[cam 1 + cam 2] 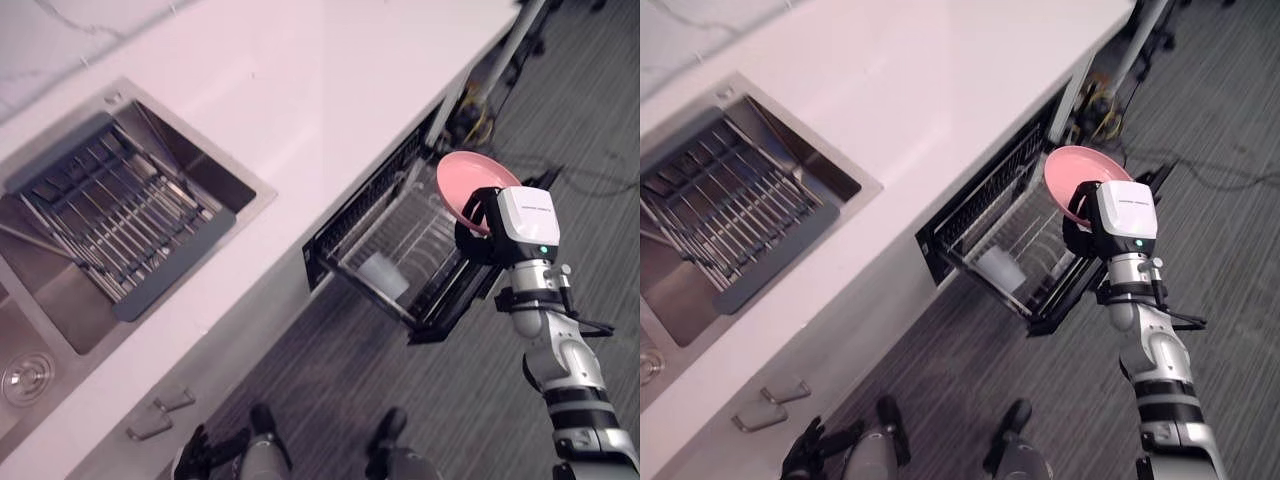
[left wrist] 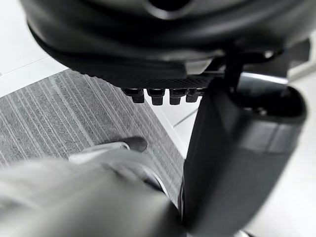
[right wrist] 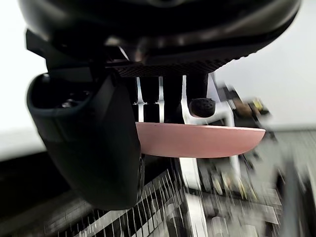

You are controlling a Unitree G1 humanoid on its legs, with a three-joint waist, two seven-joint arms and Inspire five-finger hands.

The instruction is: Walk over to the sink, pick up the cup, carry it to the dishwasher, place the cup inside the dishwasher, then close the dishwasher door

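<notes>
My right hand (image 1: pixel 478 236) is shut on a pink plate (image 1: pixel 472 183), not a cup, and holds it roughly level over the far right side of the open dishwasher (image 1: pixel 330 235). In the right wrist view the fingers (image 3: pixel 170 98) curl behind the plate (image 3: pixel 197 139) and the thumb (image 3: pixel 94 143) is in front, with the rack's wires below. The pulled-out wire rack (image 1: pixel 425 245) holds a white cup-like item (image 1: pixel 383 275). My left hand (image 2: pixel 237 148) hangs low over the carpet, fingers relaxed, holding nothing.
The steel sink (image 1: pixel 70 305) with a grey drying rack (image 1: pixel 115 215) across it lies at the left of the white counter (image 1: pixel 330 90). Two cabinet handles (image 1: pixel 160 412) sit below it. Cables (image 1: pixel 475 120) lie on the carpet beyond the dishwasher.
</notes>
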